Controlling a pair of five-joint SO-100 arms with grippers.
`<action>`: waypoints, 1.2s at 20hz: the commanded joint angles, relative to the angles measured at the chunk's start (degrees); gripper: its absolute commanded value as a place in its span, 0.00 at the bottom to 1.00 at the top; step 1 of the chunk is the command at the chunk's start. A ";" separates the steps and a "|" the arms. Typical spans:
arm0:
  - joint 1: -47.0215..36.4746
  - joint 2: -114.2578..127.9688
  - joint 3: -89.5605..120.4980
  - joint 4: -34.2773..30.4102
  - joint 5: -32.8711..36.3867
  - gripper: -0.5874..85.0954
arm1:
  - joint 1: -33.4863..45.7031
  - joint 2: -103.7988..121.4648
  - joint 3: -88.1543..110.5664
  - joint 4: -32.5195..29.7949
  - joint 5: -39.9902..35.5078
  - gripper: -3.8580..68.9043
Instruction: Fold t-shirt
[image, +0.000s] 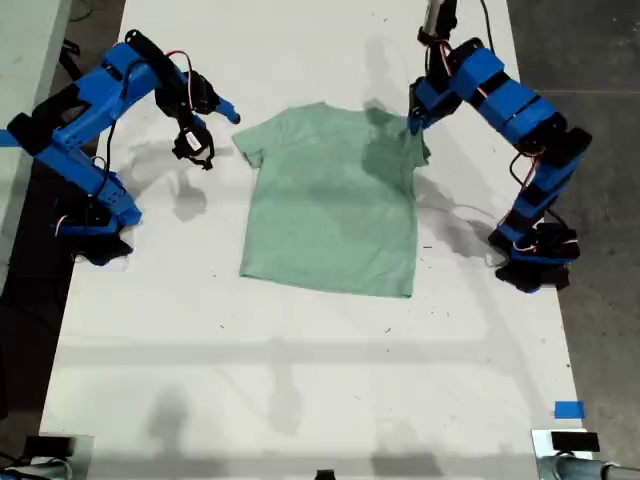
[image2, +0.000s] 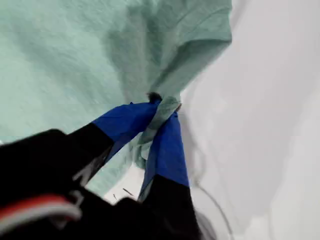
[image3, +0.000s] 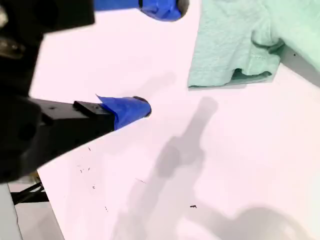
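Mid-table, the t-shirt (image: 330, 205) lies flat; my first gripper (image2: 161, 107) is pinched on its sleeve at the exterior view's right. My second gripper (image3: 160, 55) hangs wide apart, empty, just off the other sleeve (image3: 232, 50). Fabric looks soft, light, limp, so grab hems and sleeve edges.

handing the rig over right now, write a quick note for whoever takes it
My first end effector: shut on the t-shirt, pinching the sleeve at the exterior view's right; fabric is bunched between the fingertips.
My second end effector: open, holding nothing, above the bare white table just off the sleeve at the exterior view's left.
Shirt: lying mostly flat in the middle of the table, hem toward the exterior view's bottom.
Done: one sleeve gripped.
Left: no fold shows yet, so probably fold the held sleeve in over the shirt, then grip the other sleeve and make the other folds.
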 joint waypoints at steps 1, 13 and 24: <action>0.88 1.23 -2.81 0.09 0.18 0.38 | -5.27 -2.99 -13.54 2.02 5.19 0.03; 1.32 0.97 -2.90 -0.18 0.09 0.37 | -17.49 -26.28 -26.89 -11.78 19.42 0.03; 3.43 -0.09 -2.90 -0.70 -0.62 0.38 | -19.60 -24.26 -32.87 -12.13 13.89 0.45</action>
